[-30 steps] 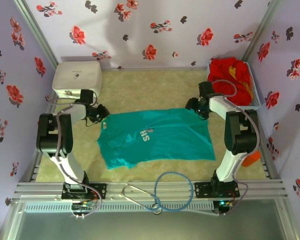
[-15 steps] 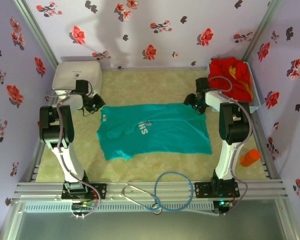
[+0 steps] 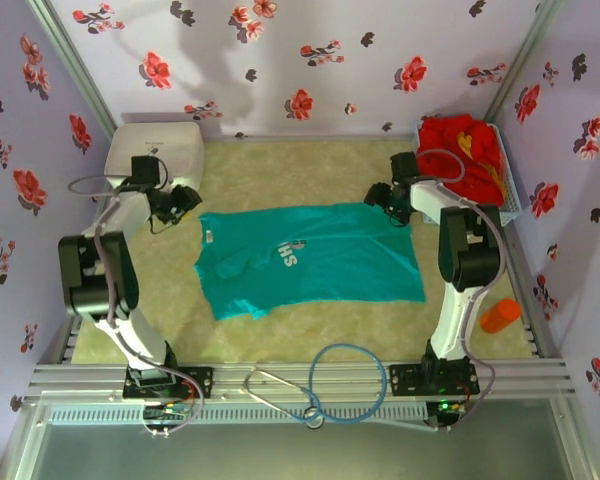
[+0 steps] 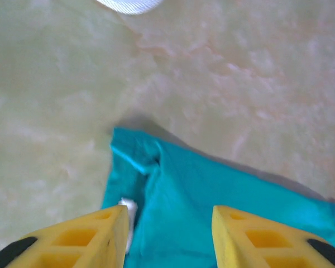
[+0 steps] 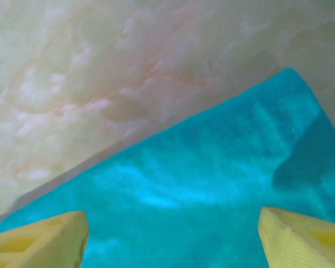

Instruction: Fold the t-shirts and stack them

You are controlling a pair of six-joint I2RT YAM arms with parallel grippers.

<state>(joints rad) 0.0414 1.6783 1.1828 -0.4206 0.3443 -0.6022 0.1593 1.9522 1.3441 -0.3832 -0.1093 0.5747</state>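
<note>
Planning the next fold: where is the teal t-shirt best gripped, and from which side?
Probably pinch the teal t-shirt by its two far corners, coming down from above: it lies spread flat, so only its edges can be lifted.

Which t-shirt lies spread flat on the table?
The teal t-shirt, laid open in the middle; the red ones sit crumpled in the basket at the far right corner.

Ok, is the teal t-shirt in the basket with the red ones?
No, the teal t-shirt lies spread on the table, apart from the basket of red t-shirts.
</note>
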